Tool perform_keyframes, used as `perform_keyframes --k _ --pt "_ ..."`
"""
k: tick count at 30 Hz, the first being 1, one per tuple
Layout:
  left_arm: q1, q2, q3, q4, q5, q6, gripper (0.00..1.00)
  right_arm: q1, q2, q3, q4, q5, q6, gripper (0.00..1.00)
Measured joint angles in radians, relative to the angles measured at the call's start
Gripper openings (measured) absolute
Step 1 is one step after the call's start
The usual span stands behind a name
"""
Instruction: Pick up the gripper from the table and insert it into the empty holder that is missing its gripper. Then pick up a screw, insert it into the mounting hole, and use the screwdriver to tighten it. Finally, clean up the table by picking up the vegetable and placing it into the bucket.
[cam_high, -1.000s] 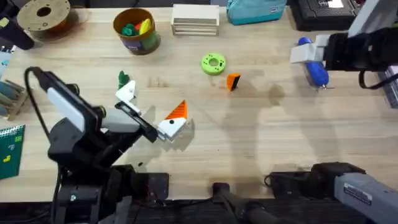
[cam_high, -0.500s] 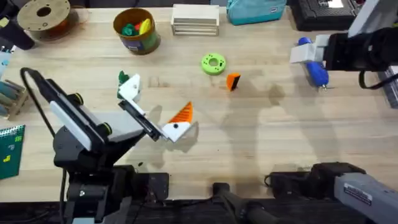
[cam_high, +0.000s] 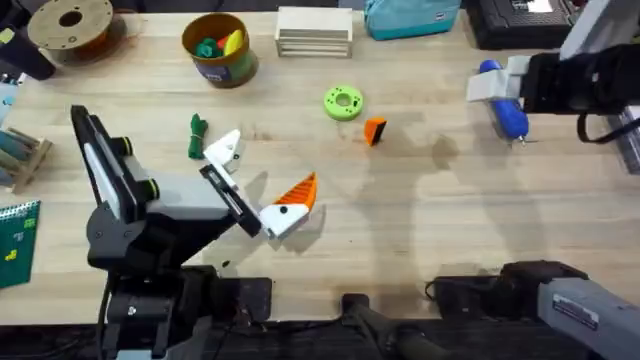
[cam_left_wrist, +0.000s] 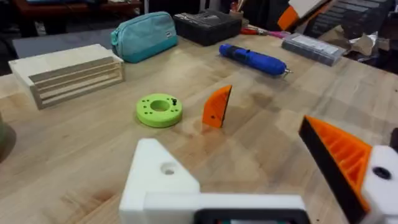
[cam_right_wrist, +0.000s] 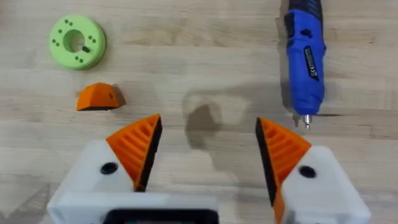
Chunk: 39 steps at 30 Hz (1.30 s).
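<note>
The orange wedge lies on the table (cam_high: 420, 220) next to a lime-green disc (cam_high: 343, 102). My left gripper (cam_high: 268, 165) is open. One of its fingers is a bare white holder (cam_left_wrist: 163, 180) and the other carries an orange pad (cam_left_wrist: 341, 160). The wedge (cam_left_wrist: 217, 106) stands a short way beyond them. My right gripper (cam_right_wrist: 208, 121) hangs open above the table beside the blue screwdriver (cam_right_wrist: 305, 59). The dark green vegetable (cam_high: 196, 135) lies close by the bare holder (cam_high: 225, 148). The bucket (cam_high: 218, 48) stands at the far edge, left of centre. I cannot make out a screw.
A wooden block stack (cam_high: 314, 32) and a teal pouch (cam_high: 410, 15) line the far edge. A brown spool (cam_high: 70, 25) sits at the far left corner. The bucket holds a green and a yellow toy.
My left gripper has swung right and farther across the table, toward the orange wedge, uncovering the green vegetable. The right arm has not moved.
</note>
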Motion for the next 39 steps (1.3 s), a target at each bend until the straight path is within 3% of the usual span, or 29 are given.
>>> perform_keyframes --k 27,34,39 --pt "0.0 0.0 0.0 0.0 0.003 -0.014 0.97 0.0 0.0 0.0 0.015 -0.001 0.0 0.88" --pt "0.0 0.0 0.0 0.0 0.003 -0.015 0.969 0.009 0.0 0.0 0.007 -0.133 -0.056 0.88" --pt "0.0 0.0 0.0 0.0 0.003 -0.015 0.971 0.075 0.006 0.008 -0.034 -0.15 -0.12 0.88"
